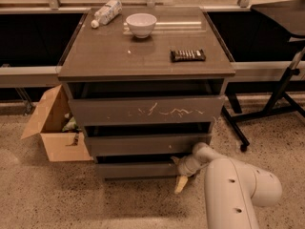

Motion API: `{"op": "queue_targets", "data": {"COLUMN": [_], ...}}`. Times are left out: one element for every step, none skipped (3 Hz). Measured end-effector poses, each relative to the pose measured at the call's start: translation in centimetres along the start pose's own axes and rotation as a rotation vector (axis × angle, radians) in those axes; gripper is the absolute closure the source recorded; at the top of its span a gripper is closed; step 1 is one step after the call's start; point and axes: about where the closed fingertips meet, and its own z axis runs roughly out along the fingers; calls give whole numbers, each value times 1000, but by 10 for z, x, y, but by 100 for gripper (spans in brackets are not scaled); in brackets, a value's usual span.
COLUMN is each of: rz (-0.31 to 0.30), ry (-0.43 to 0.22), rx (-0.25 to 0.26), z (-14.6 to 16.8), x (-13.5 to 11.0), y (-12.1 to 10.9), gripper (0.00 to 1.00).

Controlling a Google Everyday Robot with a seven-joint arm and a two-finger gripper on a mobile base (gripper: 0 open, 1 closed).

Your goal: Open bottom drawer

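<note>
The bottom drawer (136, 170) is the lowest, shortest dark grey-brown front of the cabinet, plain and unmarked, near the floor. My gripper (179, 171) sits at the right end of that drawer front, at its top right corner, reaching in from my white arm (233, 190) at the lower right. One pale finger (181, 183) hangs down in front of the drawer's right edge. Above are the mid-sized drawer (143, 144) and the widest drawer with whitish scratches (147, 109).
An open cardboard box (50, 128) stands on the floor left of the cabinet. On the cabinet top are a white bowl (141, 24), a plastic bottle (106, 12) and a dark flat bar (188, 55). A black stand's legs (267, 113) are at the right.
</note>
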Motion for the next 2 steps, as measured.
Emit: {"op": "queue_targets", "data": {"rz": [-7,-46], "ry": [-10,-34], "rx": [-10,11], "z": [6,-11], "x": [-2,-16], "y": [-1,3], "gripper": [27,50]}}
